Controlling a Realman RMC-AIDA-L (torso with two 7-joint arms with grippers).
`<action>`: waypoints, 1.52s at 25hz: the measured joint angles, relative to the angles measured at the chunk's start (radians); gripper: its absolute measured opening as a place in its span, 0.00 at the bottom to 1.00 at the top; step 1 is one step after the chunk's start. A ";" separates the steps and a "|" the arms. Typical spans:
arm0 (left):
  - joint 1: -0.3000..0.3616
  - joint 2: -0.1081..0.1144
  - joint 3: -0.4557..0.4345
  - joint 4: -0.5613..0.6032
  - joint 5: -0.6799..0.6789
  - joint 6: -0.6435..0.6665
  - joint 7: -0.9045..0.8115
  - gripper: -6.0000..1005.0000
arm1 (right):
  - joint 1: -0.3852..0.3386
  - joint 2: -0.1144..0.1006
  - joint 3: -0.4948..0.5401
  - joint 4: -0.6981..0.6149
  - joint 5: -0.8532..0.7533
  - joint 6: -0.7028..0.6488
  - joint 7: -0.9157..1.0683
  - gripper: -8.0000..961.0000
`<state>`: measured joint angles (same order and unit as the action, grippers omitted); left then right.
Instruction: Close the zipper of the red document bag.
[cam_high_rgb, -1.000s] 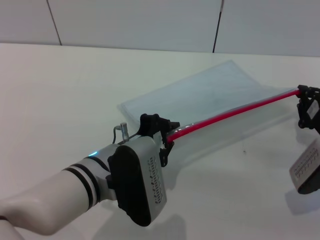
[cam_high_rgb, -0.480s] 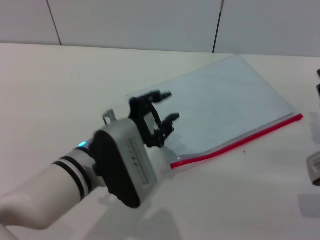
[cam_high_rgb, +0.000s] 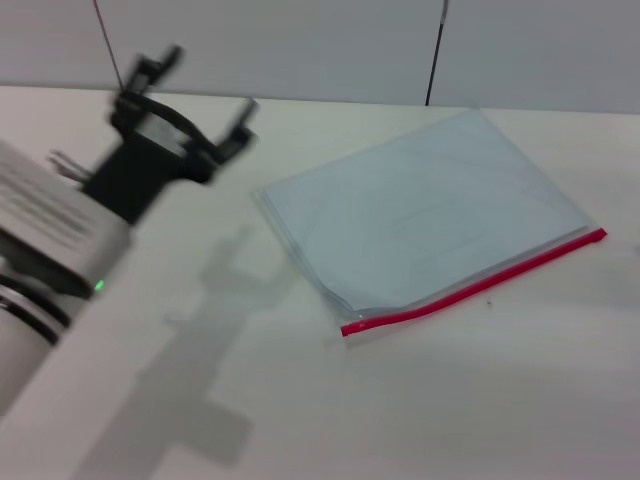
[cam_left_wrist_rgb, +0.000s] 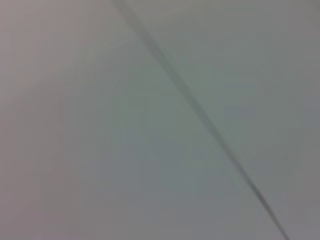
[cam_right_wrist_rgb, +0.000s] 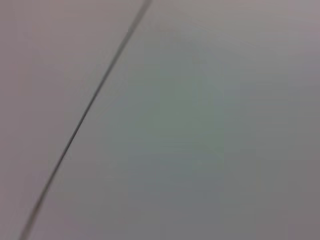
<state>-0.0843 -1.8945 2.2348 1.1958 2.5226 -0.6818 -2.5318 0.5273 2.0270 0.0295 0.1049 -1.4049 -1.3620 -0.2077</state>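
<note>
1. Red document bag (cam_high_rgb: 430, 215): a flat, clear rectangular pouch lying flat on the white bench (cam_high_rgb: 300, 400), set at a slant, with pale blue-white sheets showing through the plastic.
2. Zipper (cam_high_rgb: 475, 286): a thin bright red strip along the bag's long edge nearest the robot. It runs from a low end toward the robot's left up to a far end toward its right. It is mostly straight, with a slight bend close to the left end.
3. Just behind the zipper's left end the clear plastic looks a little lifted and curled. Whether the zip is sealed along its length cannot be told.
4. Nothing touches the bag; no end effector is on the zipper.
5. Left end effector (cam_high_rgb: 190, 100): well apart from the bag, off its far-left corner, raised above the bench and motion-blurred. Its dark fingers (cam_high_rgb: 158, 62) stand spread wide and hold nothing. Its grey shadow falls on the bench to the left of the bag.
6. Right end effector: does not show in the head view.
7. Both wrist views show only a plain pale grey surface crossed by one thin dark seam; no bag and no fingers show in either.
8. Behind the bag, past the bench's far edge, a light wall (cam_high_rgb: 300, 45) with dark vertical seams.
</note>
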 joint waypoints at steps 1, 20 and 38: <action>-0.007 0.004 -0.012 -0.032 -0.001 -0.050 -0.075 0.80 | 0.000 0.000 -0.004 -0.023 -0.015 0.000 0.092 0.78; -0.193 -0.139 -0.129 -0.691 -0.260 -0.643 -0.458 0.89 | 0.000 0.003 0.017 -0.199 -0.244 -0.002 0.706 0.93; -0.233 -0.138 -0.015 -0.729 -0.364 -0.653 -0.459 0.89 | 0.006 0.006 0.063 -0.091 -0.137 0.059 0.539 0.93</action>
<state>-0.3177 -2.0321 2.2196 0.4668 2.1582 -1.3347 -2.9911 0.5336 2.0325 0.0920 0.0141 -1.5417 -1.3030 0.3315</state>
